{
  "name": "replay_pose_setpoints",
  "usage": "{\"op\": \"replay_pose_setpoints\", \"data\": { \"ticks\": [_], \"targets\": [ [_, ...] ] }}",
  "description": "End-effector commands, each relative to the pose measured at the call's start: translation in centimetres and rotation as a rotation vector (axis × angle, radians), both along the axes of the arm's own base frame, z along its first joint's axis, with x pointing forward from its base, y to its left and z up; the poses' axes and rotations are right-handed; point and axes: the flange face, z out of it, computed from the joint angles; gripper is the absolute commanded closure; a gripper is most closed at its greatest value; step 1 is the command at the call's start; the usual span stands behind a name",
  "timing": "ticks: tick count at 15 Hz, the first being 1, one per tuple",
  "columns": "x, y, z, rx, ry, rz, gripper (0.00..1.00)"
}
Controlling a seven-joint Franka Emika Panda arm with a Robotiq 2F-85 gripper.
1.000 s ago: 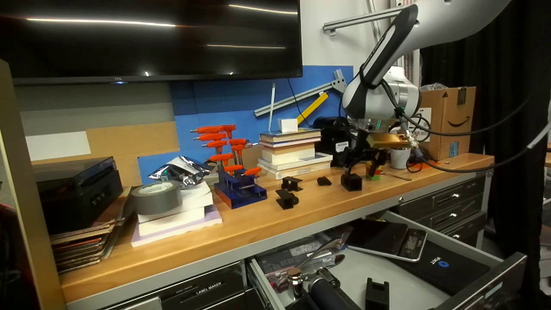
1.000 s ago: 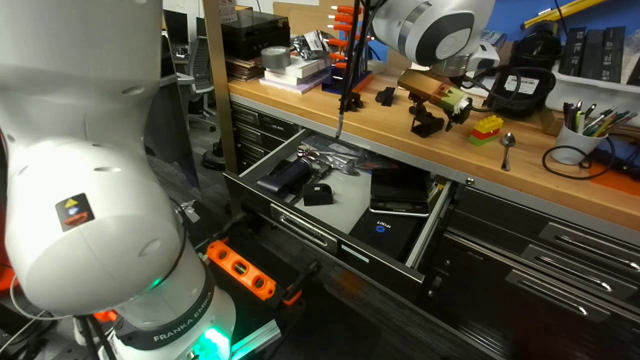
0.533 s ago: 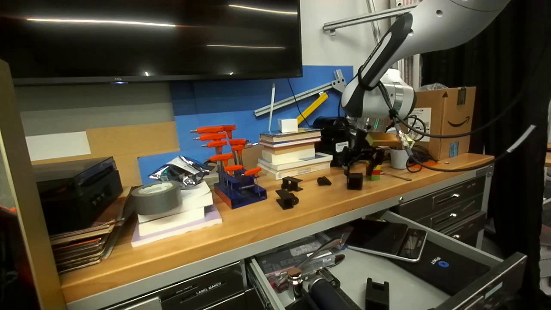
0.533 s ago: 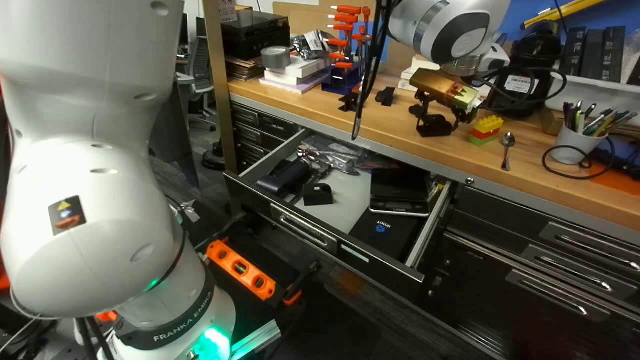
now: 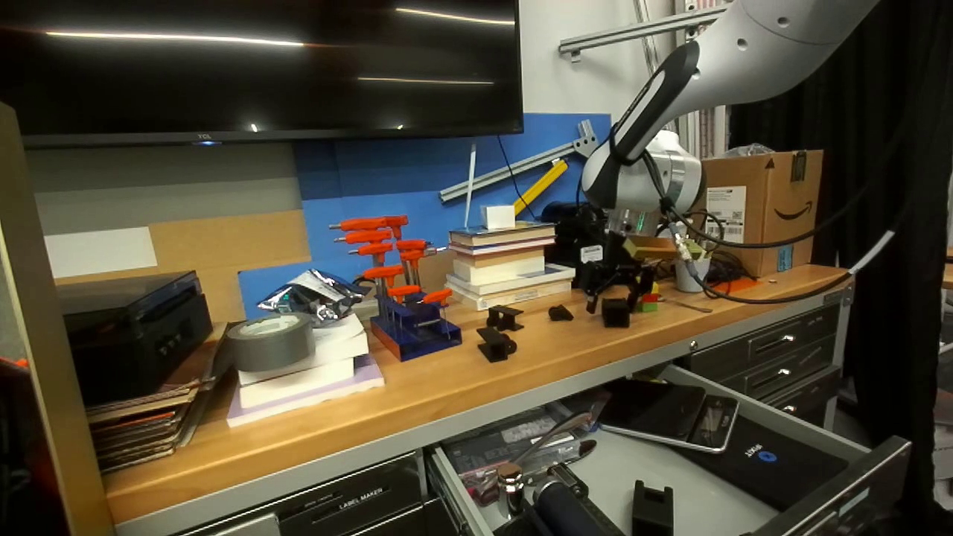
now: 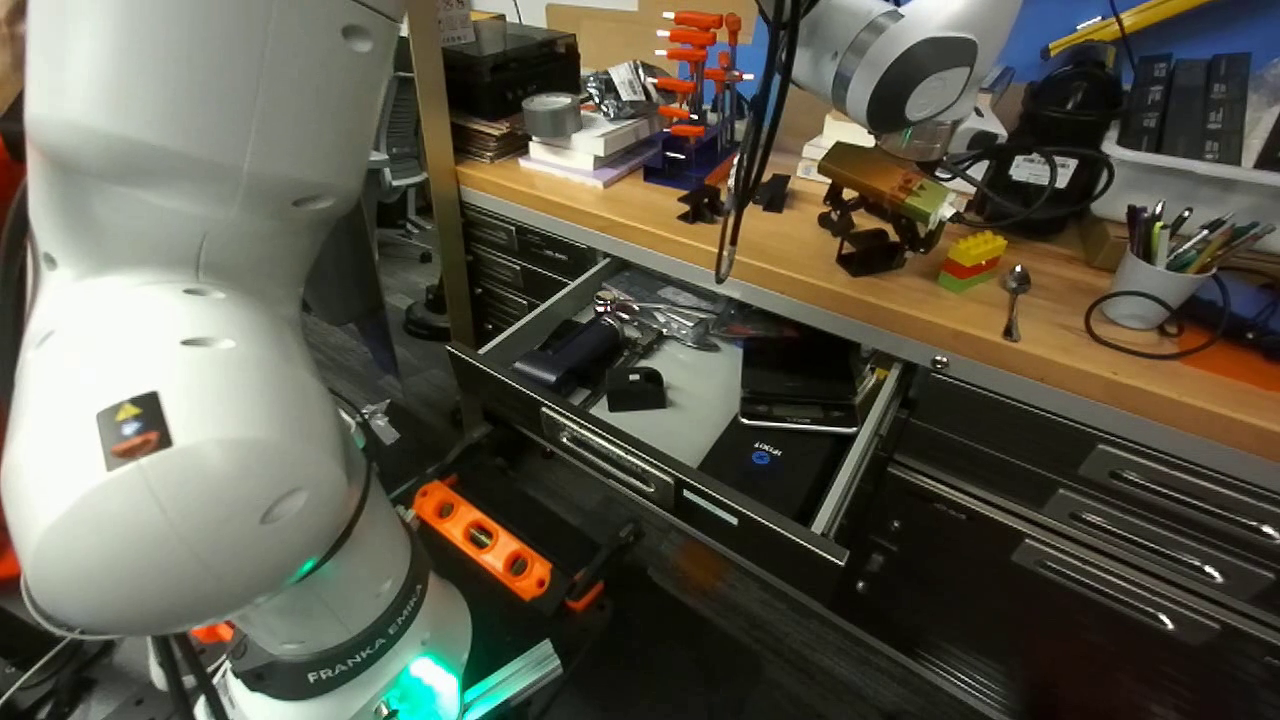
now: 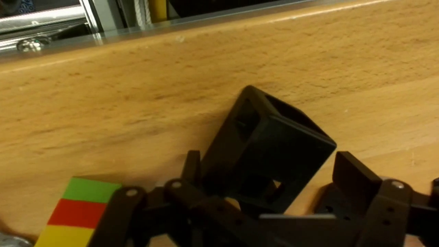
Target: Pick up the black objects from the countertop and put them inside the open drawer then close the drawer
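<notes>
A black box-shaped piece with cut-outs (image 7: 284,151) lies on the wooden countertop (image 7: 103,103); it shows in both exterior views (image 5: 616,313) (image 6: 868,252). My gripper (image 7: 269,164) is open around it. The left finger is close against its side, touch unclear; a gap shows at the right finger. A dark part with holes is half hidden behind the right finger. Other black pieces (image 5: 505,318) (image 5: 496,345) (image 5: 561,313) lie on the counter beside the gripper. The drawer (image 6: 780,545) stands open below, with a black piece (image 6: 635,389) in it.
A toy-brick block (image 7: 77,212) stands just beside the gripper. A spoon (image 6: 1015,290) and a pen cup (image 6: 1140,290) lie beyond it. A book stack (image 5: 506,268) and a hex-key rack (image 5: 413,327) stand along the back. The drawer also holds a scale (image 6: 800,380) and tools.
The gripper has shifted and turned slightly, and the arm's upper link is lower. The black box-shaped piece has shifted a little on the countertop. The drawer has not moved.
</notes>
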Motion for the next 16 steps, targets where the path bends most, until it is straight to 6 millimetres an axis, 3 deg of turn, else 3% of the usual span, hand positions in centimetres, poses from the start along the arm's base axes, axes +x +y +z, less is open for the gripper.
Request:
{"op": "replay_pose_setpoints", "data": {
  "ticks": [1, 2, 3, 5, 10, 11, 13, 16],
  "targets": [
    [0.9, -0.6, -0.4, 0.029, 0.027, 0.010, 0.00],
    [0.8, -0.7, -0.6, 0.027, 0.035, 0.011, 0.01],
    [0.8, -0.7, -0.8, 0.027, 0.043, 0.012, 0.26],
    [0.9, -0.8, -0.7, 0.029, 0.050, 0.011, 0.29],
    [0.7, -1.1, 0.0, 0.025, 0.082, 0.003, 0.69],
    [0.6, -1.0, 0.3, 0.026, 0.098, 0.002, 0.73],
    [-0.4, -0.4, 0.4, 0.019, 0.163, 0.001, 0.72],
    [-2.9, 1.9, 1.4, 0.008, 0.235, -0.004, 0.72]
  ]
}}
